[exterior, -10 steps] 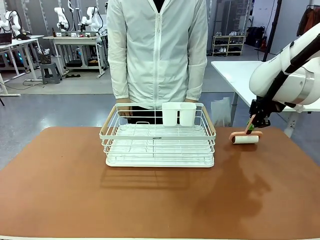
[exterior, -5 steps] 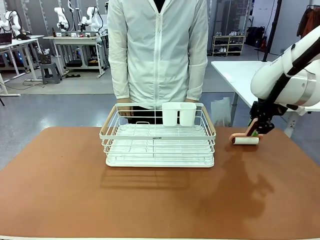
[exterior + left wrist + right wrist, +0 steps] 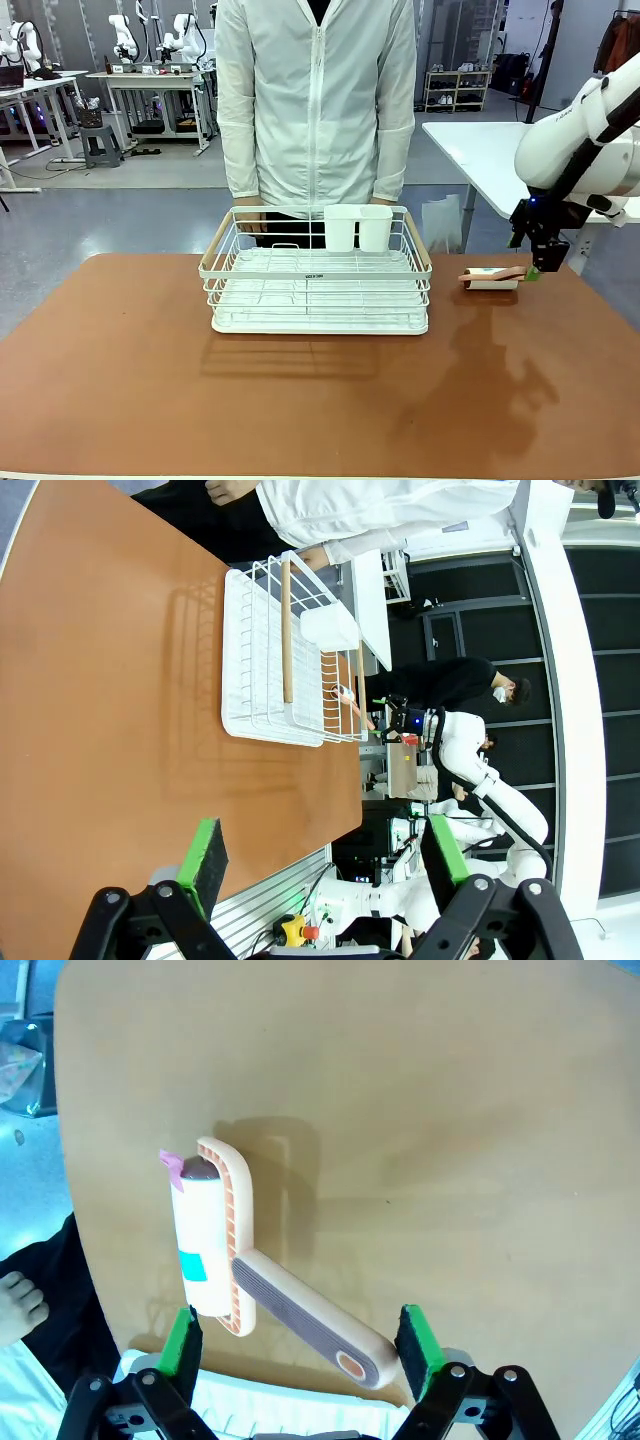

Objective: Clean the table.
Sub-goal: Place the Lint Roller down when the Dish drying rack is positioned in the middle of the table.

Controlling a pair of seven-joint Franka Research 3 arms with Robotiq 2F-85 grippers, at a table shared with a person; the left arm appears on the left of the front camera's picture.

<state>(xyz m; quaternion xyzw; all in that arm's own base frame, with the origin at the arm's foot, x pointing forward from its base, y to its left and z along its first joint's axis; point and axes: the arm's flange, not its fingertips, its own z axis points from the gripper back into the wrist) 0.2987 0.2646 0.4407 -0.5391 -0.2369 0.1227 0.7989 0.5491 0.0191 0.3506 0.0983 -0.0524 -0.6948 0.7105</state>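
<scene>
Lint roller (image 3: 492,278) rests on the table (image 3: 300,400), handle still raised, right of the dish rack (image 3: 316,272). Light, rigid; best gripped mid-handle. Right gripper (image 3: 298,1344) above it, jaws wide, empty. Left gripper (image 3: 325,852) gapes empty too.

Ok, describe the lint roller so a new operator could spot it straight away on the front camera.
Start at the white wire dish rack in the middle of the reddish-brown table. Look to its right, near the table's far edge, just below the open right gripper. The lint roller rests there, handle still raised: a white roll in a peach-pink frame with a long handle, the one loose thing on the bare tabletop.
</scene>
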